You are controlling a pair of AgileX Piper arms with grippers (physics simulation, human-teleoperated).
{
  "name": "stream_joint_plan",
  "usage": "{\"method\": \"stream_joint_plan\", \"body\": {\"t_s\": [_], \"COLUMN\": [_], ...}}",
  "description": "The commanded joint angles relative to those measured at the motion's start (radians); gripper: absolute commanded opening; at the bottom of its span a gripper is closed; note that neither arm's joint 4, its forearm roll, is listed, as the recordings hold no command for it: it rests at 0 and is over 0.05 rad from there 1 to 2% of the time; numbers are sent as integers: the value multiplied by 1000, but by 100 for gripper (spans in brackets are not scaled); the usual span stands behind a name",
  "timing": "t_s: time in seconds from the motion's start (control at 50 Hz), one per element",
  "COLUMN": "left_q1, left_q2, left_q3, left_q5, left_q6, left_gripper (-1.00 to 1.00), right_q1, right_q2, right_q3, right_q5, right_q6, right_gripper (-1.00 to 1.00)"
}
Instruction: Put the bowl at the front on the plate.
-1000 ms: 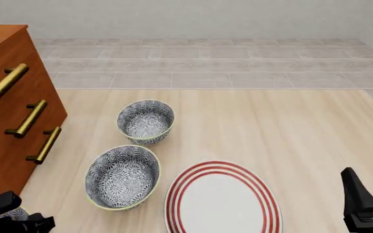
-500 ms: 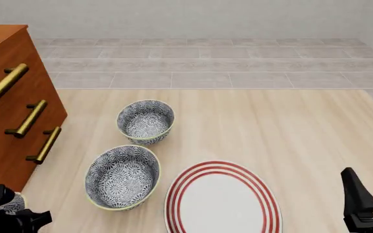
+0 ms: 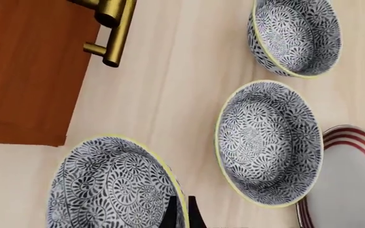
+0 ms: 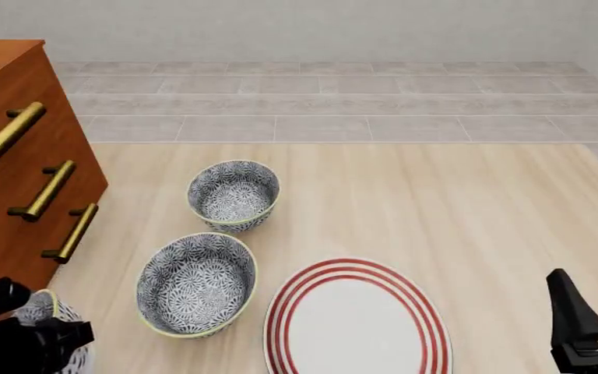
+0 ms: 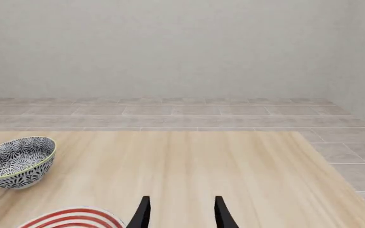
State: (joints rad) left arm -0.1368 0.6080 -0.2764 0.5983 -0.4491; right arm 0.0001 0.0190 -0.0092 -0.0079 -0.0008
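- The front bowl (image 4: 41, 312), patterned in dark blue-grey and white flowers with a thin yellow-green rim, is held up by the left gripper over the near left corner of the wooden table (image 4: 466, 210), just beside the foot of the dresser; in the front view the left arm hides most of it.
- The left gripper (image 3: 181, 214) has its two dark fingertips drawn almost together at that bowl's rim; in the wrist view they seem to pinch the wall, one inside and one outside, though the frame edge cuts the contact off.
- The right gripper (image 5: 180, 213) hovers over bare wood near the table's near right side, fingers spread with a clear gap, holding nothing.
- The white plate (image 4: 357, 323) with three thin red rings lies flat at the near centre, nothing on it, well apart from the front bowl.
- The middle bowl (image 4: 196, 284) stands upright just left of the plate, rims nearly touching.
- The far bowl (image 4: 233, 194) stands behind the middle one, close to it but apart.
- The orange-brown dresser (image 4: 8, 187) with three brass bar handles (image 4: 43, 190) fills the left side.
- Beyond the table lie pale floor tiles and a plain wall.
- No brand, label or writing appears anywhere.
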Motion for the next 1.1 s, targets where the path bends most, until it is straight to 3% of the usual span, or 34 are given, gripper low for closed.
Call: {"method": "stream_joint_plan", "body": {"t_s": [0.02,0.14,0.42,0.5,0.66,1.1], "left_q1": [-51,-87,-220,-231,-241,-360], "left_q2": [-28,-48,-29,-17,8,106], "left_q3": [-83,-152,-228,-260,-438,-499], "left_q5": [74,125,122,132,240,223], "left_q6": [-12,-29,-67,-52,5,153], "left_gripper": [-100,-100,-100,-100,-100,-100], "right_q1": [0,0,0,0,0,0], "right_q2": [-6,-5,-6,-5,-5,-6], "right_q3": [2,2,2,2,2,2], "right_q5": [3,3,3,3,3,3], "right_q6": [0,0,0,0,0,0], "right_gripper": [100,100,100,100,100,100]}}
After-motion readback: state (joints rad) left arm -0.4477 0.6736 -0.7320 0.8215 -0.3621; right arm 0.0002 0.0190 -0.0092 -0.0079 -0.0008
